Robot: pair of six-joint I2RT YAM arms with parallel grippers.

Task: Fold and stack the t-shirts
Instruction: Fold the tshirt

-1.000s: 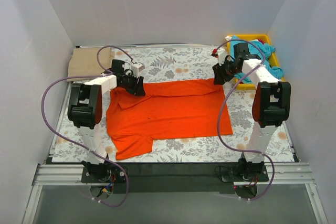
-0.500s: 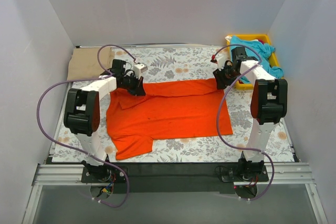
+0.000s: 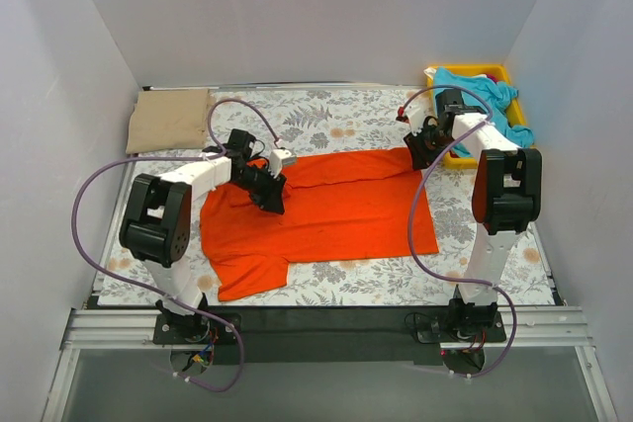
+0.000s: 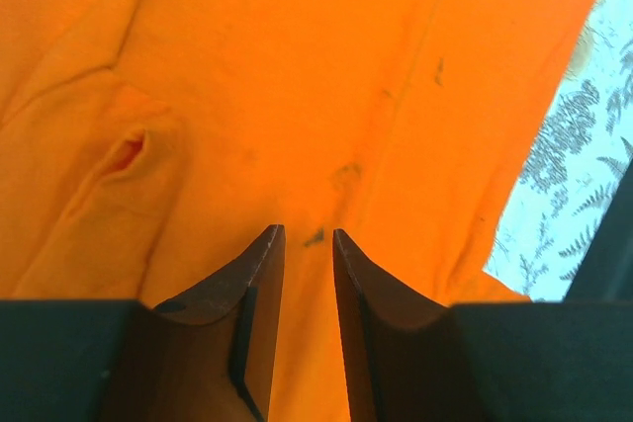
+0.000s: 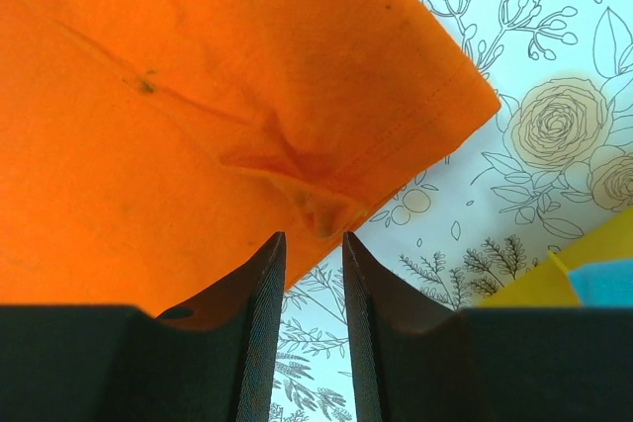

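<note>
Two part-open grippers are over the orange-red t-shirt (image 3: pixel 336 216), spread mid-frame: left gripper (image 3: pixel 272 201) at its upper left, right gripper (image 3: pixel 414 155) on the upper-right corner; a shallow hem bite could slip, skewing the fold

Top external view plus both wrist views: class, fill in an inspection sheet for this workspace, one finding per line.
Surface: patterned cloth covers the table.
Job's things: orange t-shirt spread flat mid-table; tan t-shirt folded at the far left corner; turquoise t-shirt heaped in the yellow tray.
Clutter: nothing seen.
Grippers: left gripper low over the orange shirt's far left part, fingers nearly together, grip unclear; right gripper at the shirt's far right corner, which puckers at its tips.
Cables: purple cables loop beside each arm, none on the shirts.
Surroundings: plain white walls on three sides.
</note>
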